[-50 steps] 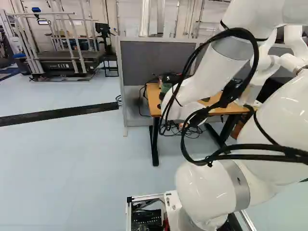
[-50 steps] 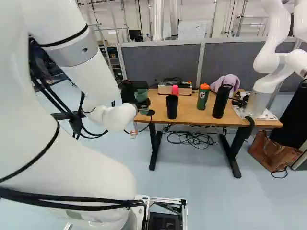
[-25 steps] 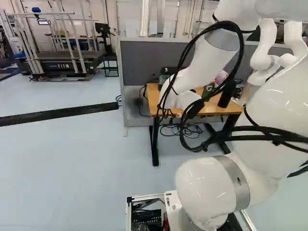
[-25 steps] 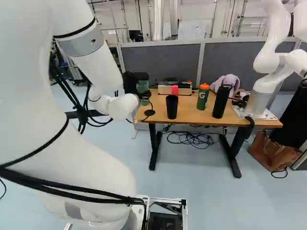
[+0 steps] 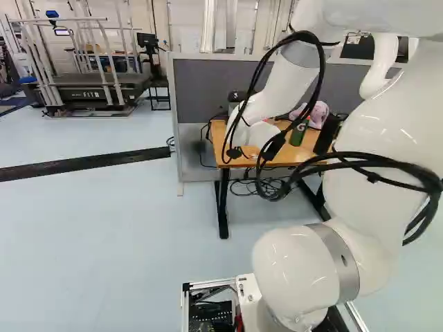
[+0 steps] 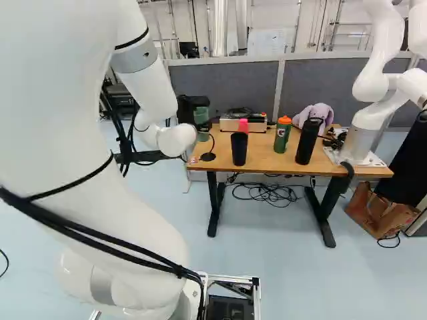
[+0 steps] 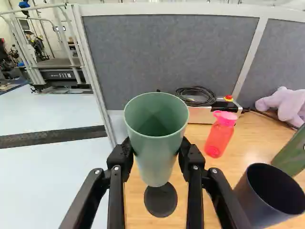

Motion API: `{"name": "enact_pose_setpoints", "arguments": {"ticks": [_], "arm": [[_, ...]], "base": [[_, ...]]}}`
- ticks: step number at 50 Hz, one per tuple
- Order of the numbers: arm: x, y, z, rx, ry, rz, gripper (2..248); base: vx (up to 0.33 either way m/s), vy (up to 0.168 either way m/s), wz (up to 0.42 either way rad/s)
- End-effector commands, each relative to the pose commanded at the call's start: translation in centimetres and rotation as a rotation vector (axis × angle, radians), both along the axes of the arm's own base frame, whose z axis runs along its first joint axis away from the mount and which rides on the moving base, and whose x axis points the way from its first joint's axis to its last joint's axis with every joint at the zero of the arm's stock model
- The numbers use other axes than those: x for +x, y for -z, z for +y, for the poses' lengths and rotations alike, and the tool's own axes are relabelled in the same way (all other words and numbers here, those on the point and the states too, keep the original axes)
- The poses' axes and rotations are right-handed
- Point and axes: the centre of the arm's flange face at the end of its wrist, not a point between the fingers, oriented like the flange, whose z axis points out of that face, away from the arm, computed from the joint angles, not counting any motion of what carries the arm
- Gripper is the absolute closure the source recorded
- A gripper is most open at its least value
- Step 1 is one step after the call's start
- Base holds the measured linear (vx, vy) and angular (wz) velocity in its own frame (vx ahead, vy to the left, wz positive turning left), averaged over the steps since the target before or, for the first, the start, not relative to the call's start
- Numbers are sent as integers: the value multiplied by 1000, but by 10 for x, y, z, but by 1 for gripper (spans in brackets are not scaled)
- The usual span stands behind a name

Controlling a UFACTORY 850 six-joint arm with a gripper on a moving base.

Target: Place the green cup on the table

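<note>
In the right base view my gripper [image 6: 189, 109] is at the left end of the wooden table [image 6: 267, 159], with the green cup [image 6: 201, 116] in its grasp. Seen from the wrist, both fingers of my gripper [image 7: 156, 155] press on the green cup [image 7: 159, 143] from two sides. The cup is upright, its open mouth showing, and looks raised over the table. Beyond its lower end a round black disc [image 7: 160, 204] lies on the tabletop [image 7: 138, 198]. My arm hides the gripper in the left base view.
On the table stand a black cup [image 6: 239, 148], a pink bottle [image 7: 220, 136], a green bottle [image 6: 282, 135], a black bottle [image 6: 307, 141], a metal box [image 6: 233, 124] and a purple plush toy [image 6: 316, 115]. Another robot [image 6: 373, 87] stands at its right end. A grey partition [image 7: 167, 57] rises behind.
My arm has swung in the base views, carrying the gripper and green cup rightward and higher in the right base view. The base and the other table items have stayed put.
</note>
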Motion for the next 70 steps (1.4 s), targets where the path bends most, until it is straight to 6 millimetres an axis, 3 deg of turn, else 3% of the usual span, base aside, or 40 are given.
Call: {"name": "enact_pose_setpoints", "arguments": {"ticks": [30, 70], "arm": [[62, 4, -5, 0, 11, -10, 134], [147, 55, -19, 0, 36, 28, 134]], "base": [[0, 0, 0], [0, 0, 0]]}}
